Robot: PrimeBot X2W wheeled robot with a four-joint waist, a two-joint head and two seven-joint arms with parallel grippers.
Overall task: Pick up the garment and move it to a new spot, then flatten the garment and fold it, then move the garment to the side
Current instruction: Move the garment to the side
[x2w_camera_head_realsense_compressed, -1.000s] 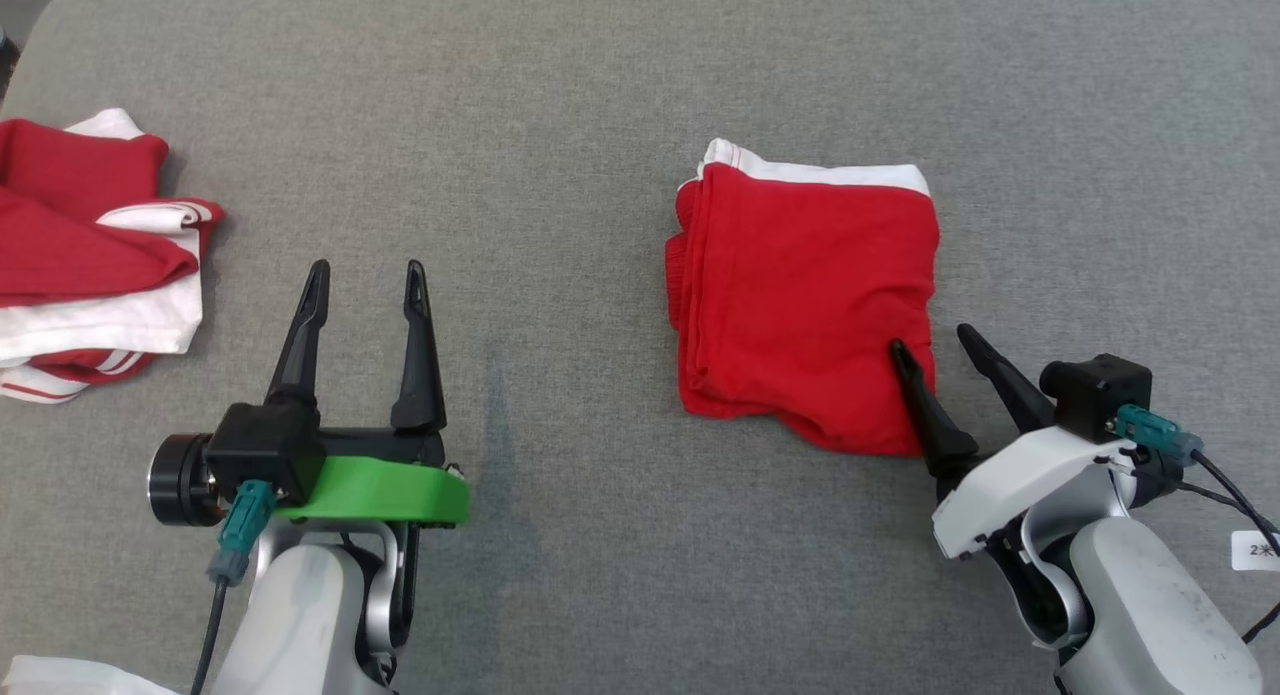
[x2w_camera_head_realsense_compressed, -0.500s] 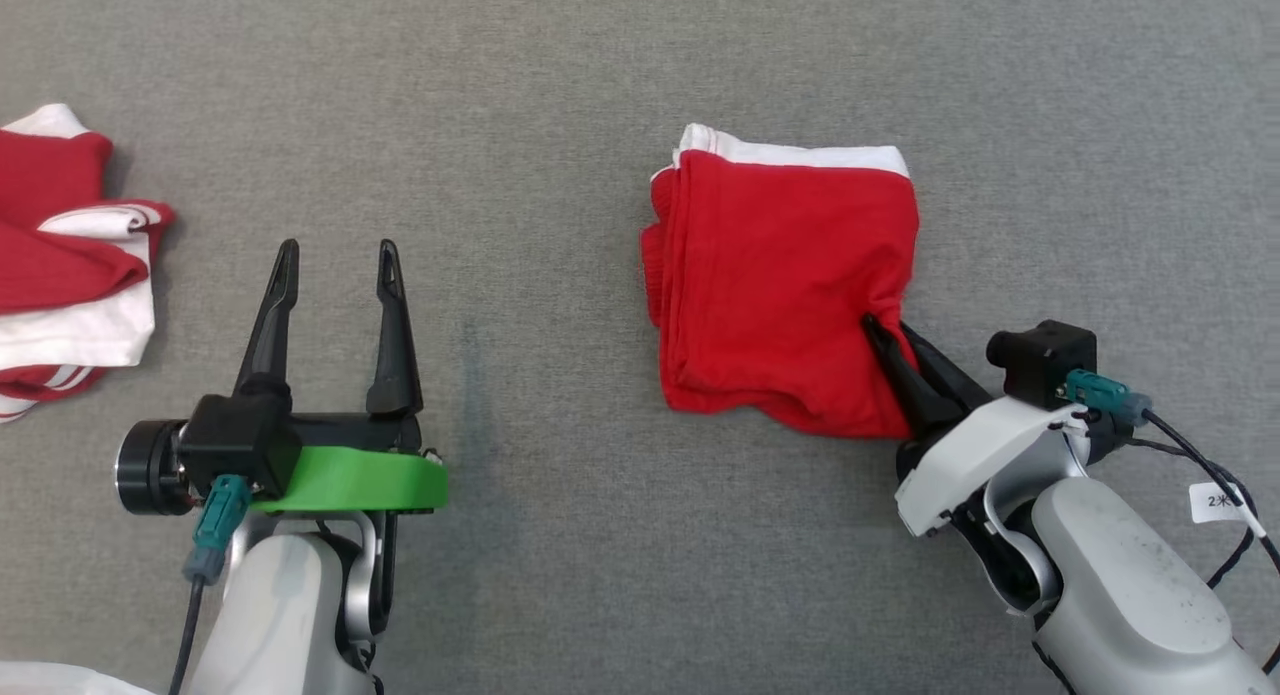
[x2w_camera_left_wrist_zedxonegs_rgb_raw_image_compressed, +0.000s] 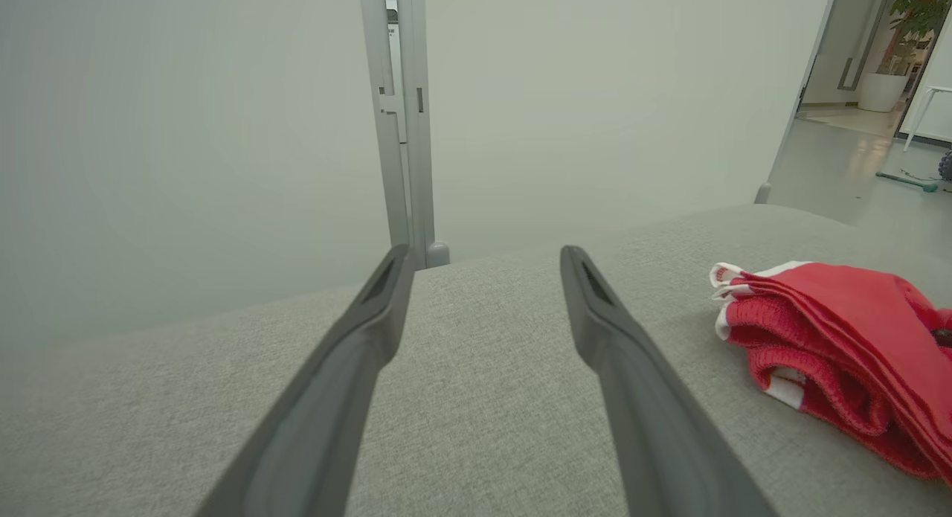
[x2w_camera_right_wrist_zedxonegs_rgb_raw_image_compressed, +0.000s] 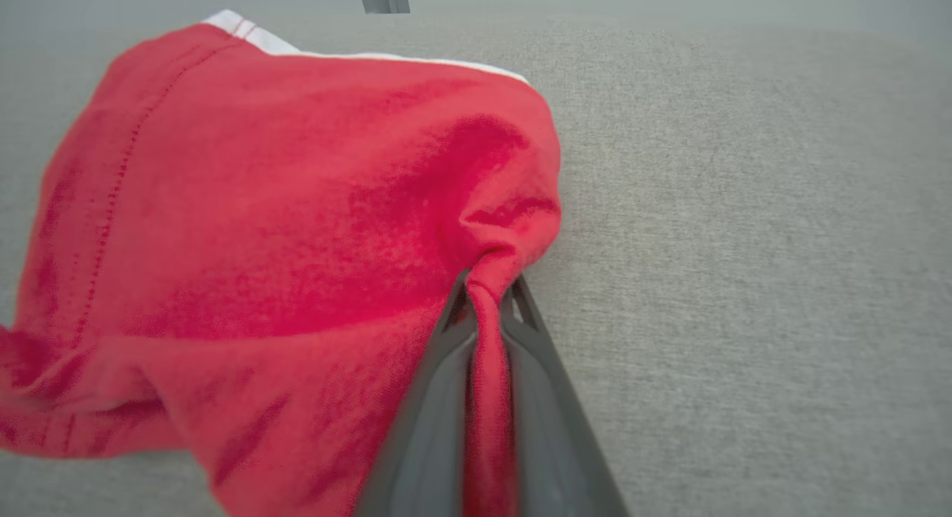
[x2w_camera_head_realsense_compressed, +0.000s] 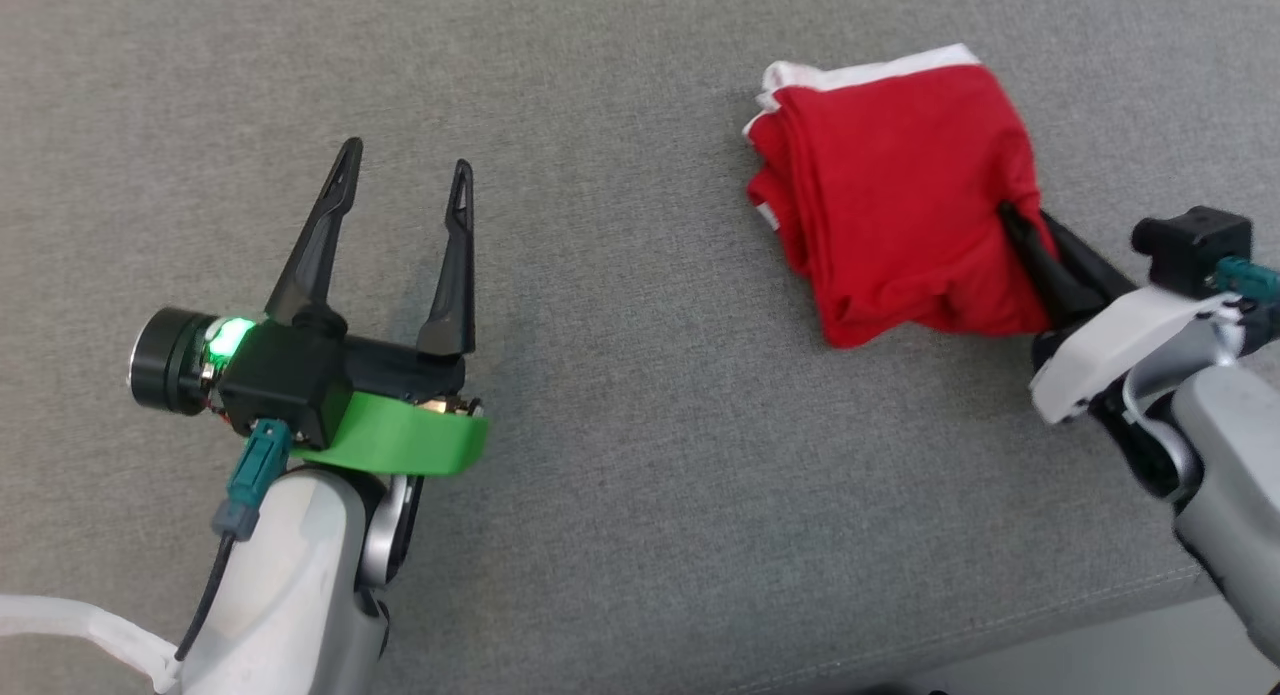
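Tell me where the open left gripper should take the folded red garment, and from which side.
Probably the garment's stacked left edge, from the left, low along the grey cushion. The folded layers bunch there facing the left gripper, and the right gripper is shut on the opposite corner.

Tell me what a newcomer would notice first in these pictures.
The folded red garment lies at the upper right of the grey cushion, the one bright thing. The right gripper is shut on a pinch of its near right edge. At the left, the left gripper stands open over the cushion.
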